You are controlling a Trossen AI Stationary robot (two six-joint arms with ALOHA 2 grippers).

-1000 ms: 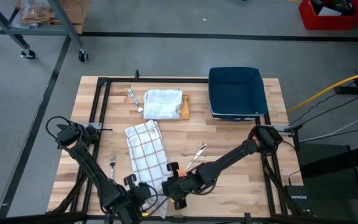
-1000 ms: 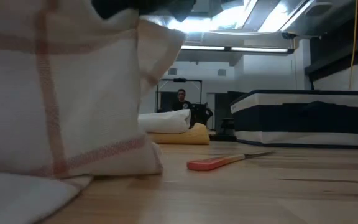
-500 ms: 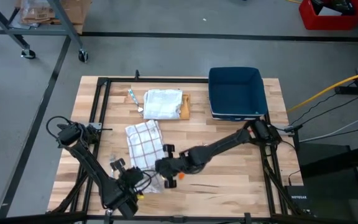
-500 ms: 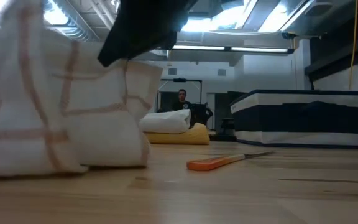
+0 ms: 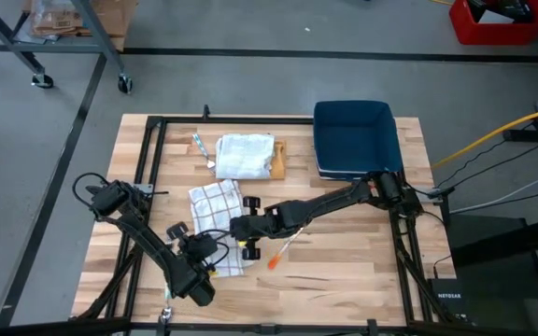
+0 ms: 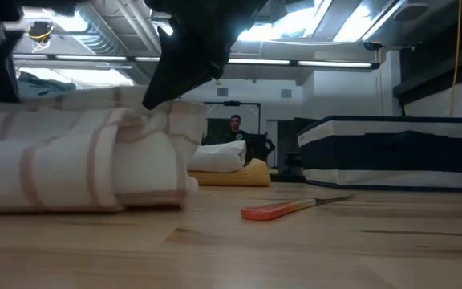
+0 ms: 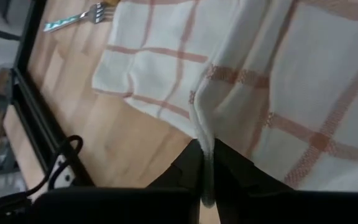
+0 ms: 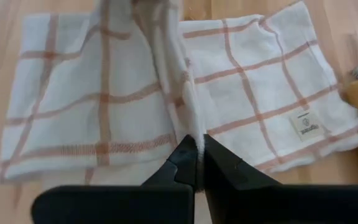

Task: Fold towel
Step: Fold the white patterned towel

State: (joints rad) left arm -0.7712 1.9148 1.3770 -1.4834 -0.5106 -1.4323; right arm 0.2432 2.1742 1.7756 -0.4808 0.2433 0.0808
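The white towel with red checks (image 5: 215,203) lies on the wooden table, left of the middle, its near part raised and bent over toward its far part. It fills the left of the low view (image 6: 79,160). My left gripper (image 5: 199,247) and my right gripper (image 5: 242,229) hover over the towel's near half, each shut on a lifted edge. The left wrist view (image 7: 166,56) and the right wrist view (image 8: 92,106) both show the flat lower layer beyond the fingers. My left gripper pinches an edge of the towel (image 7: 202,134) between its two fingers (image 7: 188,167). The cloth rises from the flat layer into the fingers as a narrow ridge. One layer or several, I cannot tell. My right gripper pinches an edge of the towel (image 8: 193,134) between its two fingers (image 8: 182,158), slanting down from above. The cloth runs up from the flat layer to the fingers as a ridge, lifted off the layer below.
An orange-handled knife (image 5: 283,250) lies right of the towel. A folded white cloth (image 5: 246,154) sits on a wooden board (image 5: 277,161) at the far side, with a blue bin (image 5: 355,138) to its right. A fork (image 7: 82,15) lies left of the towel.
Both grippers have gone from near the table's near edge toward its far edge, carrying the towel's near edge. The near half has lifted and come over the far half, which stayed in place; in the low view the cloth has sunk lower.
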